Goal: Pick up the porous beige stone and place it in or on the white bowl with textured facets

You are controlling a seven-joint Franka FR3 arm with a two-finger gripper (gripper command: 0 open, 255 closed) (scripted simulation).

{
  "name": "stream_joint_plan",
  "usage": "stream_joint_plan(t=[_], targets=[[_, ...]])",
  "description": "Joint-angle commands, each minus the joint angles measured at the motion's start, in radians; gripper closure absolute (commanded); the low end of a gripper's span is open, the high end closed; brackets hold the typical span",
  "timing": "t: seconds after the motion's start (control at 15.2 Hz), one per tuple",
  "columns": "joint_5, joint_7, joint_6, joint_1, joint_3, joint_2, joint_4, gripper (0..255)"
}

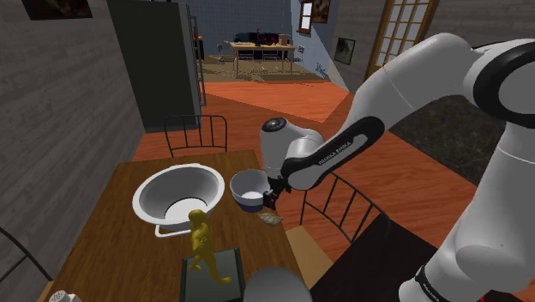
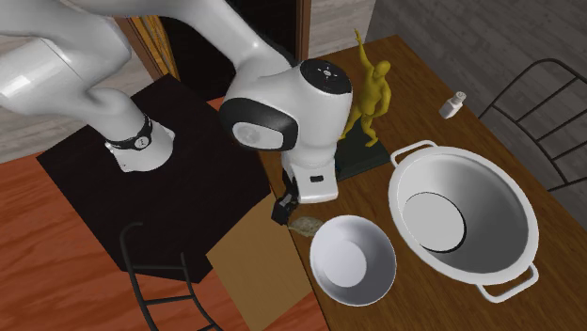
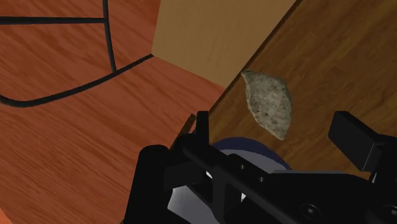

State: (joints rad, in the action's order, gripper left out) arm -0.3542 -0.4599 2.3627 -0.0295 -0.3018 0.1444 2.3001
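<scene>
The porous beige stone (image 1: 269, 218) (image 2: 306, 225) (image 3: 270, 104) lies flat on the wooden table (image 1: 111, 249), close to its edge. Next to it stands the white bowl (image 1: 249, 187) (image 2: 353, 260), whose bluish underside (image 3: 251, 151) shows beside my fingers. My black gripper (image 1: 273, 203) (image 2: 284, 211) (image 3: 280, 130) hangs just above the table edge by the stone. It is open, one finger (image 3: 202, 124) out past the table edge and the other finger (image 3: 356, 137) over the wood. The stone sits ahead of the fingers, untouched.
A large white two-handled pot (image 1: 180, 196) (image 2: 461, 218) stands beyond the bowl. A yellow figurine (image 1: 202, 244) (image 2: 369, 99) on a dark base and a small white bottle (image 2: 453, 105) are on the table. A chair with a tan seat (image 2: 254, 268) sits against the table edge near the stone.
</scene>
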Motion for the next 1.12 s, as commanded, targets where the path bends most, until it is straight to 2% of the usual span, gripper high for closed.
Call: stream_joint_plan(t=[0.0, 0.33, 0.79, 1.06], targets=[[-0.049, -0.054, 0.015, -0.02, 0.002, 0.086, -0.052, 0], [-0.147, -0.143, 0.041, -0.079, 0.035, 0.289, -0.193, 0], [-0.196, -0.174, 0.107, -0.088, 0.07, 0.362, -0.198, 0], [-0.2, -0.177, 0.112, -0.089, 0.073, 0.368, -0.199, 0]])
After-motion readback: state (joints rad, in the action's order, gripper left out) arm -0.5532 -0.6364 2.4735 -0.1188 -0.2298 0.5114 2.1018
